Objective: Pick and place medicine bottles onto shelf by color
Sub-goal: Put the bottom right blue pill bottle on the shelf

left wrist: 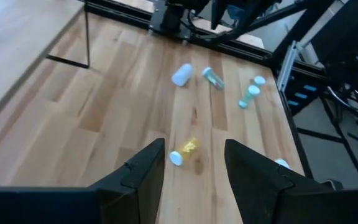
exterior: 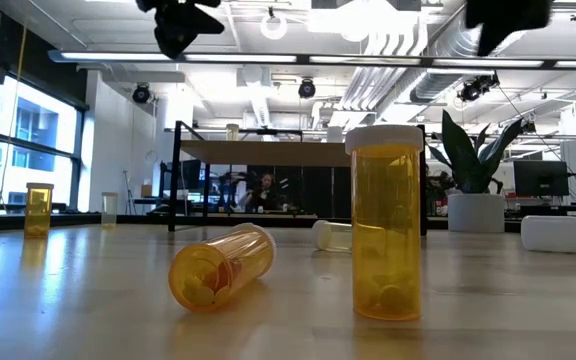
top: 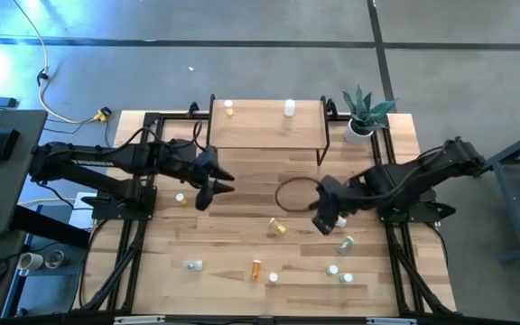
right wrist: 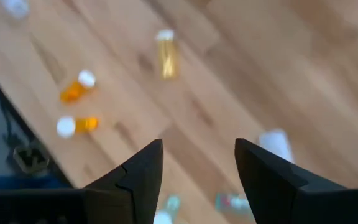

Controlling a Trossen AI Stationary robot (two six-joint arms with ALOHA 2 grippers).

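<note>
High view: shelf [top: 264,126] carries a yellow bottle [top: 229,108] and a white bottle [top: 289,108]; other bottles lie scattered on the table [top: 242,248]. Wrist views: left gripper [left wrist: 194,163] and right gripper [right wrist: 199,158] both hover with fingers apart, holding nothing. The low view shows an upright capped yellow bottle [exterior: 386,225] beside a toppled capped one [exterior: 220,266].

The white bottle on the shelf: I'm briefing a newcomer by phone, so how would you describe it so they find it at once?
Start at the shelf, the low wooden board at the far edge of the table, left of the potted plant. Two bottles stand on it near its back edge. The white bottle is the right-hand one, nearer the plant; its neighbour, the yellow bottle, stands toward the left end.
</note>
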